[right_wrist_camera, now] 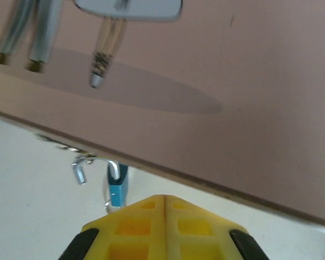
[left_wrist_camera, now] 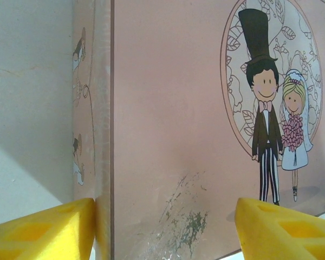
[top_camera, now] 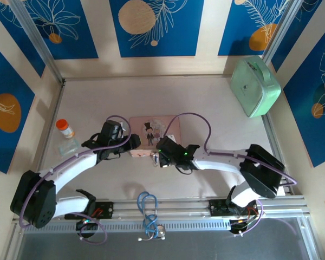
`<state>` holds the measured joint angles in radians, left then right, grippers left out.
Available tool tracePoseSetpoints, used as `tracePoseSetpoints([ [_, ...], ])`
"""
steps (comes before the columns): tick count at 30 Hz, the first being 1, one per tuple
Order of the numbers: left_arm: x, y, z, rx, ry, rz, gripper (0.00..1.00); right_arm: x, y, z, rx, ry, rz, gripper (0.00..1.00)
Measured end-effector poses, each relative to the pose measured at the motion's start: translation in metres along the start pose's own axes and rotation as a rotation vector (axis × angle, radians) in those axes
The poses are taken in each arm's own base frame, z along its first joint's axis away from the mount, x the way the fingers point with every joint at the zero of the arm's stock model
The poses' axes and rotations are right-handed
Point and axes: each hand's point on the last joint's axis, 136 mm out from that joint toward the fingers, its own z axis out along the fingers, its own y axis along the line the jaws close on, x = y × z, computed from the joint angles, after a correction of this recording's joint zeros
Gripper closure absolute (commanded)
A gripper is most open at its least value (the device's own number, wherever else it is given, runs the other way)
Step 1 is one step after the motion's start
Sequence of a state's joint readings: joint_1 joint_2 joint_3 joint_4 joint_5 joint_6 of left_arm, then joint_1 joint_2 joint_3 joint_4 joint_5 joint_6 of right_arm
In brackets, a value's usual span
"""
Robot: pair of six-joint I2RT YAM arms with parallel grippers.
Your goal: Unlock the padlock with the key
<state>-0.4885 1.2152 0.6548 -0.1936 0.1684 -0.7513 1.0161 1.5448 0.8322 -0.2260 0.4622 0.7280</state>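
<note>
Nearest, at the table's near rail, a blue cable loop (top_camera: 147, 208) lies well apart from the work. Just beyond it, the right gripper (right_wrist_camera: 163, 203) has its yellow fingers pressed together with no gap. Nothing shows between them, so I cannot tell that it pinches the key. Just beyond its tips on the left is the tiny blue-teal padlock (right_wrist_camera: 118, 190), at the near edge of the flat pink tin (right_wrist_camera: 216, 81) with the cartoon bride and groom on its lid. The padlock's thin silvery shackle hooks up at that edge, and one end looks free of the body, though the picture is too soft to be sure. A small silvery loop at the padlock's near end may belong to the key. The closed fingers point straight at the lock, which suits working something small at it. To the left, the left gripper (left_wrist_camera: 165, 235) stands spread wide at the tin's left end. One yellow finger (left_wrist_camera: 43, 233) lies against the tin's side wall and the other sits over the lid, probably bracing the tin so the lock cannot slide away. Farther left on the pale table (top_camera: 97, 103) stands a small clear bottle with an orange cap (top_camera: 65, 128). At the far right a mint-green case (top_camera: 254, 86) leans, unused.
</note>
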Motion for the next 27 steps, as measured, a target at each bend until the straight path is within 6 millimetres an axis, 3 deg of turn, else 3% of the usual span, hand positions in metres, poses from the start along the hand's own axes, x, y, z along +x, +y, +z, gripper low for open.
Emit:
tracePoseSetpoints([
  [4,0.001,0.000,0.003,0.001,0.006,-0.001,0.33,0.010,0.000,0.015,0.039,0.052,-0.011,0.94],
  [9,0.000,-0.001,0.003,0.006,0.006,-0.003,0.33,0.016,0.019,0.006,0.049,0.046,-0.040,0.65],
  [13,0.000,-0.001,0.003,0.006,0.006,-0.003,0.34,0.018,0.030,-0.004,0.036,0.036,-0.021,0.52],
  [19,0.000,-0.001,0.003,0.006,0.005,-0.003,0.34,0.010,0.034,-0.002,-0.021,0.032,0.028,0.47],
  [23,0.000,-0.001,0.002,0.008,0.003,-0.003,0.35,0.006,0.032,0.010,-0.039,0.046,0.050,0.51],
  [27,0.000,-0.001,0.002,0.008,0.003,-0.003,0.35,0.015,0.024,0.027,-0.013,0.089,0.041,0.53],
])
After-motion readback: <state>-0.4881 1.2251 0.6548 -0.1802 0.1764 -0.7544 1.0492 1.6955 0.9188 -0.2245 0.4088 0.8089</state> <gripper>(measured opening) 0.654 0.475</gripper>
